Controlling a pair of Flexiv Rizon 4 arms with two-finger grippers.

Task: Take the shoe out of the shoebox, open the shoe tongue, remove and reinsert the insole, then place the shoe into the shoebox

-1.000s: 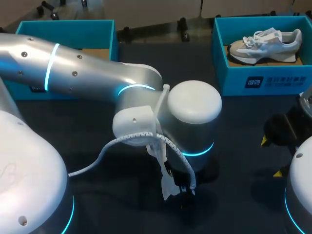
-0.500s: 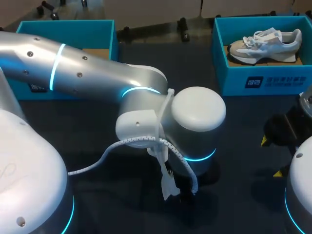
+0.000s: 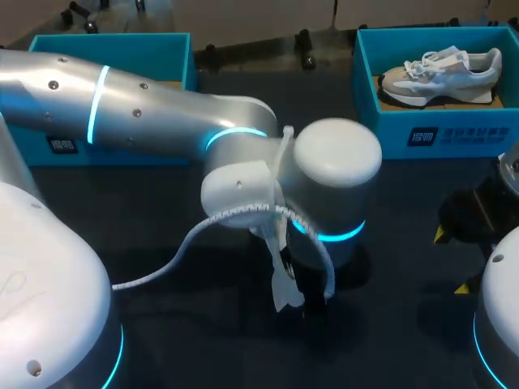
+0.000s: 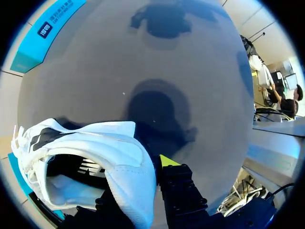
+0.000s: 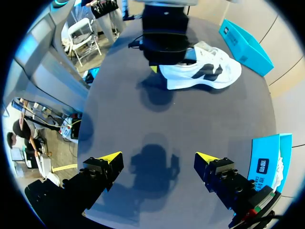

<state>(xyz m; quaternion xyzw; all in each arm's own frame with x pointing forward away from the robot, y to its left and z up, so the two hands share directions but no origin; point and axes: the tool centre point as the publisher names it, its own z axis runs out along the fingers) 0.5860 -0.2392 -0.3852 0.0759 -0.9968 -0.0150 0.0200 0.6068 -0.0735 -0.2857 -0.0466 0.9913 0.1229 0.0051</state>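
A white shoe with black side marks [image 5: 205,71] lies on the dark table, in the middle. My left gripper [image 4: 143,176] is shut on its heel: the heel wall [image 4: 131,167] stands between the fingers, one yellow tip [image 4: 167,160] showing outside it and the other hidden behind the shoe. In the head view my left arm [image 3: 243,162] reaches past the middle and hides the shoe and that gripper. My right gripper [image 5: 157,160] is open and empty, near the table's right side [image 3: 452,261], well apart from the shoe.
A teal shoebox [image 3: 389,121] at the back right holds a grey-and-white shoe [image 3: 442,69]. A second teal box [image 3: 182,57] stands at the back left, partly behind my left arm. A white cable [image 3: 162,263] loops off the left wrist.
My left arm has shifted a little to the right and toward the back. The right arm and the boxed shoe have not moved.
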